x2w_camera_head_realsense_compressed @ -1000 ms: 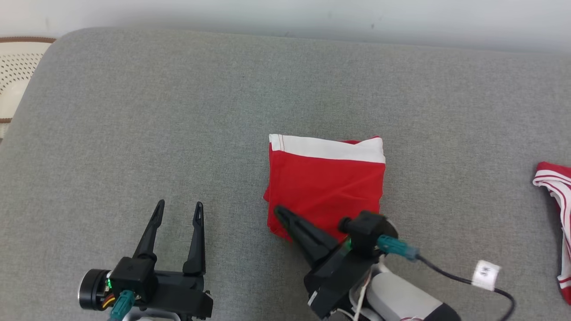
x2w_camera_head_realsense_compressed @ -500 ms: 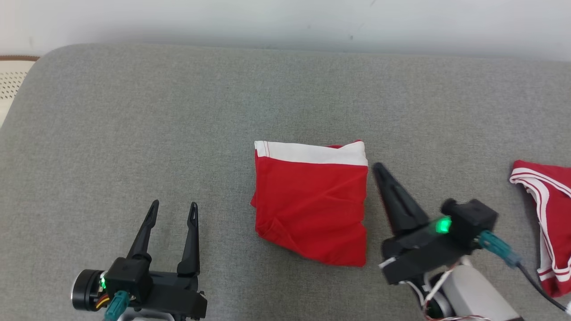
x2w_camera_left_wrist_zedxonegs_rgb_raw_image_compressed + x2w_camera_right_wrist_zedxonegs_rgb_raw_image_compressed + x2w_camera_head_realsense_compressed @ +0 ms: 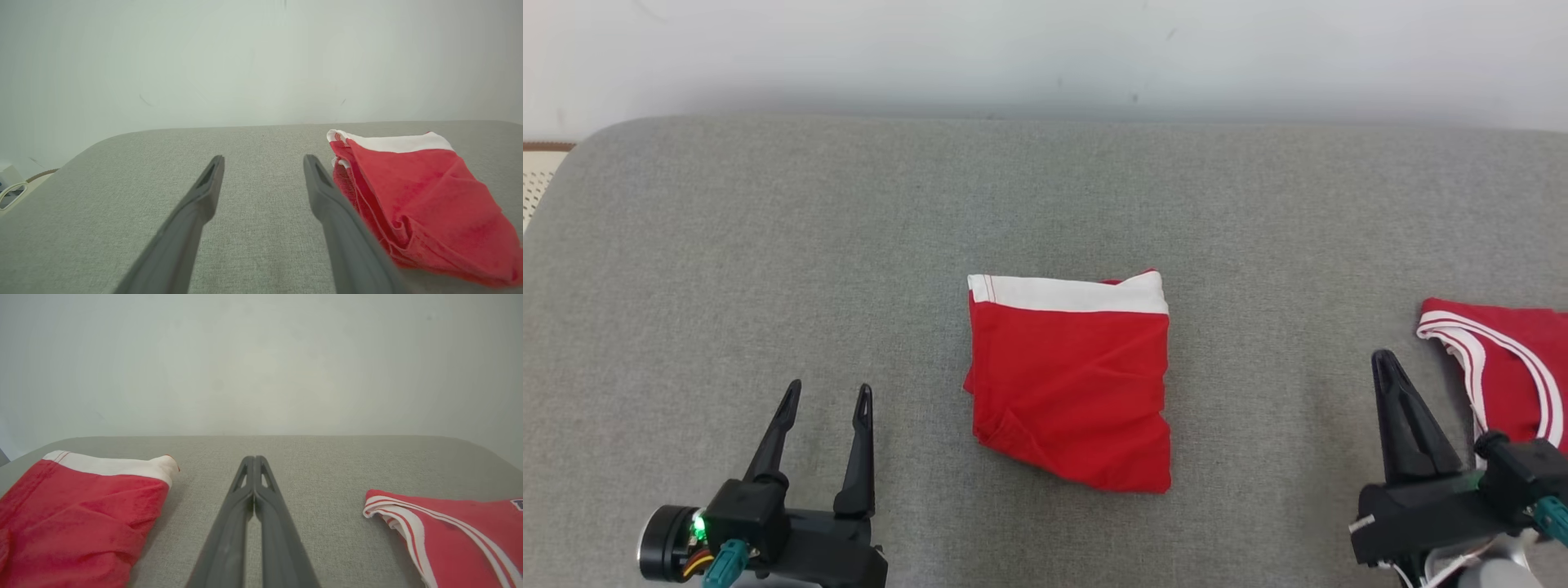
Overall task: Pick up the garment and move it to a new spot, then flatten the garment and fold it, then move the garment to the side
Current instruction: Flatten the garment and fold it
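The garment [image 3: 1068, 384] lies folded on the gray cushion [image 3: 768, 245] between our hands; our left hand [image 3: 830, 387] is wide open and empty; our right hand [image 3: 1382, 359] is shut, holding nothing; if we grab just one layer, the fold may fall apart.

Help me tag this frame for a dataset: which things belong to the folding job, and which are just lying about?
Job:
- folded garment, red with a white band, mid-cushion
- left gripper, open, empty
- right gripper, shut, empty

Lying about:
- striped garment, folded, at the right edge
- cushion, grey, under everything
- mat, far left
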### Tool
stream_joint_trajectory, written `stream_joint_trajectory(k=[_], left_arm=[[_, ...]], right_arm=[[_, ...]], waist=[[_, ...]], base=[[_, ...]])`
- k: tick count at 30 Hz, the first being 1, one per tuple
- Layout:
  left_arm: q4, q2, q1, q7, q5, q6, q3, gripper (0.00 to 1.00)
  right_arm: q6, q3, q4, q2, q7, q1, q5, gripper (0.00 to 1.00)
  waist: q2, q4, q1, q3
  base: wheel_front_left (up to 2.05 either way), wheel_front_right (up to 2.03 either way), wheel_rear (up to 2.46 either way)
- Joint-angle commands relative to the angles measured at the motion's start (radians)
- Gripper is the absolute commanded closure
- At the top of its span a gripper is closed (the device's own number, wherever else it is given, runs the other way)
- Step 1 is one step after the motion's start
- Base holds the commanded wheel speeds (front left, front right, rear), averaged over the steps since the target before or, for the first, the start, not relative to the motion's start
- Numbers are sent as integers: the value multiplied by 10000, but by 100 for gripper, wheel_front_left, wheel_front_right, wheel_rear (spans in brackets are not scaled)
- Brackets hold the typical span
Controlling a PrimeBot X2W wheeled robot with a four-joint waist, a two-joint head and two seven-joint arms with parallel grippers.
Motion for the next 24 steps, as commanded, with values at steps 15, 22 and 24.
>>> stream_joint_trajectory(k=[15, 22, 24], left_arm=[[-171, 234, 265, 134, -125, 118, -32, 0], [-244, 294, 302, 188, -143, 159, -59, 0], [-259, 297, 286, 199, -152, 173, -78, 0]], right_arm=[[-8, -695, -1204, 188, 785, 1251, -559, 0], [-8, -839, -1458, 294, 947, 1437, -642, 0], [-8, -846, -1507, 321, 967, 1439, -647, 0]], waist=[[-1, -276, 1, -315], [-1, -318, 1, -350], [-1, -303, 1, -340]], base=[[0, 0, 0], [0, 0, 0], [0, 0, 0]])
